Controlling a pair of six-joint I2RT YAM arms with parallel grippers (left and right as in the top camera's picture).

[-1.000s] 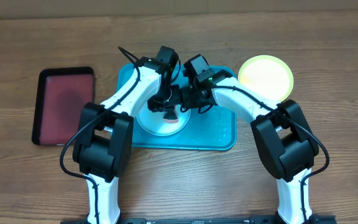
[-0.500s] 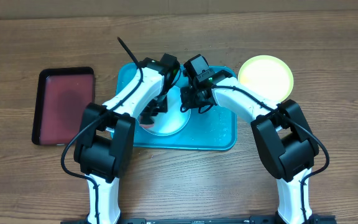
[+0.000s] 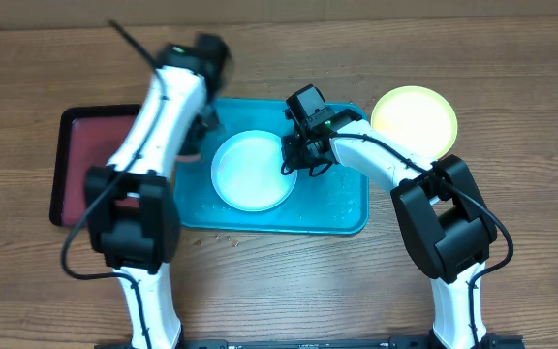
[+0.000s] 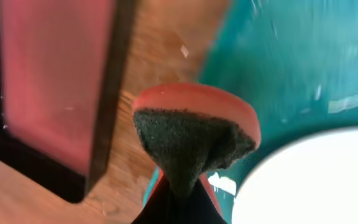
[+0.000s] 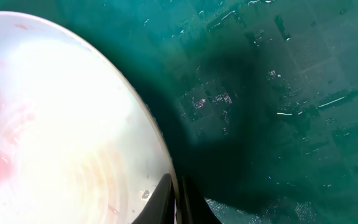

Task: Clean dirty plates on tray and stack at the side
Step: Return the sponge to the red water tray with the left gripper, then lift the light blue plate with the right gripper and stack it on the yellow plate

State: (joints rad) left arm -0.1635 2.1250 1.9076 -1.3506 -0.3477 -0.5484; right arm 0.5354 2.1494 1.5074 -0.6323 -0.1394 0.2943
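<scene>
A white plate (image 3: 252, 171) lies on the turquoise tray (image 3: 342, 199); faint red smears show on it in the right wrist view (image 5: 55, 118). My right gripper (image 3: 293, 155) is shut on the plate's right rim (image 5: 174, 193). A yellow-green plate (image 3: 414, 118) sits on the table right of the tray. My left gripper (image 3: 200, 131) is at the tray's left edge, shut on a red sponge with a dark scrub face (image 4: 191, 134). The sponge hangs over the gap between the two trays.
A dark red, black-rimmed tray (image 3: 100, 163) lies left of the turquoise tray; it also shows in the left wrist view (image 4: 55, 81). Water drops cover the turquoise tray floor (image 5: 278, 93). Wooden table (image 3: 289, 281) all round.
My left arm has swung left, off the white plate, carrying the sponge to the tray's left edge. The plate is now fully uncovered. The right gripper has stayed on the plate's rim.
</scene>
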